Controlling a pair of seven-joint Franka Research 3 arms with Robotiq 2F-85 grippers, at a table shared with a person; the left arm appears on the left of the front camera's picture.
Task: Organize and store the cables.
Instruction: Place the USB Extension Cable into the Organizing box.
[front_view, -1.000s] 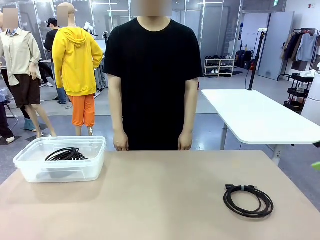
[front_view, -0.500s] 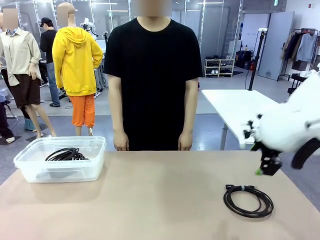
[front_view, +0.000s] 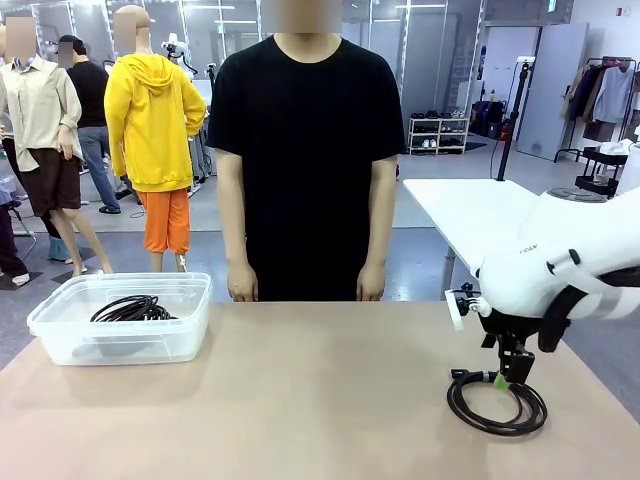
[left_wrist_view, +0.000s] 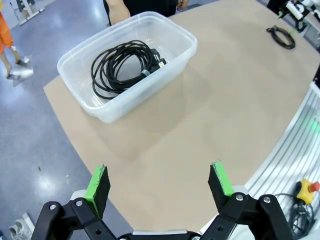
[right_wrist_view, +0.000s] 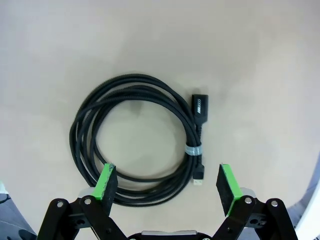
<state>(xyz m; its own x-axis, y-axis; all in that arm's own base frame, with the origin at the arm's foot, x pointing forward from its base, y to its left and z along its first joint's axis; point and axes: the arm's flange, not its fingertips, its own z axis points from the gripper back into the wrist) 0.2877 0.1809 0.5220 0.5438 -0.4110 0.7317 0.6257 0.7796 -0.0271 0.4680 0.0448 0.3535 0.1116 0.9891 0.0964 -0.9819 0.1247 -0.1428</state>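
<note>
One coiled cable (right_wrist_view: 137, 137) seen lying flat on table (front_view: 300, 400), well apart from clear bin (front_view: 60, 335) where second coil (left_wrist_view: 125, 65) is already stored. Right gripper (right_wrist_view: 167, 182) poised directly above loose coil, jaws spread wide, nothing gripped. Left gripper (left_wrist_view: 160, 182) held high near bin corner, jaws equally wide, nothing held. Coil judged light, limp, prone to sagging or unwinding if lifted by single strand. Best hold judged at grey tie (right_wrist_view: 193, 150), where all loops are bunched beside plug ends.
</note>
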